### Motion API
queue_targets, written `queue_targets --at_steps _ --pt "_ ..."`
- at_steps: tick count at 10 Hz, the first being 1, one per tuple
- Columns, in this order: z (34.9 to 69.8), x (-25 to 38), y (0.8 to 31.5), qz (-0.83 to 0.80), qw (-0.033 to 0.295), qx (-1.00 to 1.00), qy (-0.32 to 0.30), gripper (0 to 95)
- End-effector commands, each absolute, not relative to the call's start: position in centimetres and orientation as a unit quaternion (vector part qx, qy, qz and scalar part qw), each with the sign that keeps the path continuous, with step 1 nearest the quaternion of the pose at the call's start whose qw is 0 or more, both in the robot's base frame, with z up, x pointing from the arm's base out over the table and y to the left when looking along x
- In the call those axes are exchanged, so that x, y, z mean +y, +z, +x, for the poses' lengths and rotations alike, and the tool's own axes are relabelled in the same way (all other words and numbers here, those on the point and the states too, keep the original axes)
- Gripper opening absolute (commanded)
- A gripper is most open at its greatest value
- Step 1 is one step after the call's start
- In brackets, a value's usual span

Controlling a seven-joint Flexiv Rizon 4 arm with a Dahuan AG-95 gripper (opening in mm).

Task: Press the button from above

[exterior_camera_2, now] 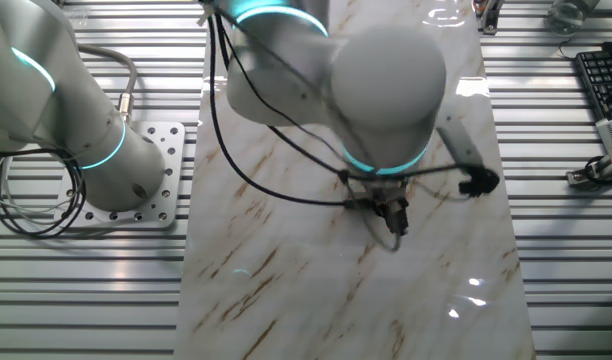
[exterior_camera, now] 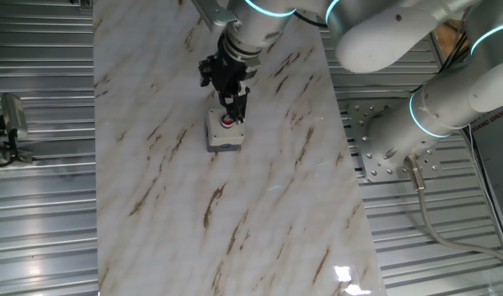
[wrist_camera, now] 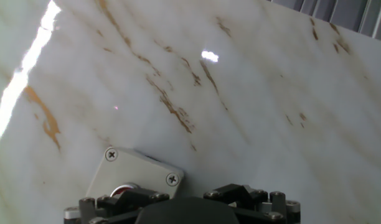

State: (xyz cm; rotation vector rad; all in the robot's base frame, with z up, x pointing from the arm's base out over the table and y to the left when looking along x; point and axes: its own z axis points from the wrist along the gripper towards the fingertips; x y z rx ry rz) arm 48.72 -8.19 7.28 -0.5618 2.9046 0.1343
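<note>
The light-grey square box [exterior_camera: 222, 134] sits on the marble table, with the red button [exterior_camera: 227, 122] in its top. My gripper [exterior_camera: 234, 115] points straight down over the box, its dark fingertips at the button's right edge. I cannot tell whether they touch it, or whether there is a gap between them. In the hand view the box [wrist_camera: 141, 172] lies at the bottom edge. A sliver of the button [wrist_camera: 123, 188] shows there, the rest hidden by the gripper body. In the other fixed view the gripper [exterior_camera_2: 394, 222] hangs under the wrist and the box is hidden.
The marble tabletop [exterior_camera: 260, 214] stretches around the box. Ribbed metal flooring lies on both sides. The robot base plate [exterior_camera: 379, 140] stands to the right of the table. A keyboard [exterior_camera_2: 601, 85] lies at the far right in the other fixed view.
</note>
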Motion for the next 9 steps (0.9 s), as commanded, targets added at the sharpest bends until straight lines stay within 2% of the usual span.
queue_targets --at_steps 1,2,4,6,8,9 --pt "48.9 -8.3 4.3 -0.195 0.085 0.977 -0.005 95.0" --pt "48.9 -8.2 4.5 -0.170 0.086 0.981 0.038 95.0" --pt "48.9 -8.0 5.1 -0.178 0.086 0.980 0.003 95.0" --pt "49.0 -7.7 7.2 -0.182 0.077 0.980 -0.010 95.0" --pt "49.0 -7.1 10.5 -0.187 0.043 0.981 -0.015 95.0" --pt "48.9 -6.9 11.3 -0.194 0.040 0.980 -0.027 95.0"
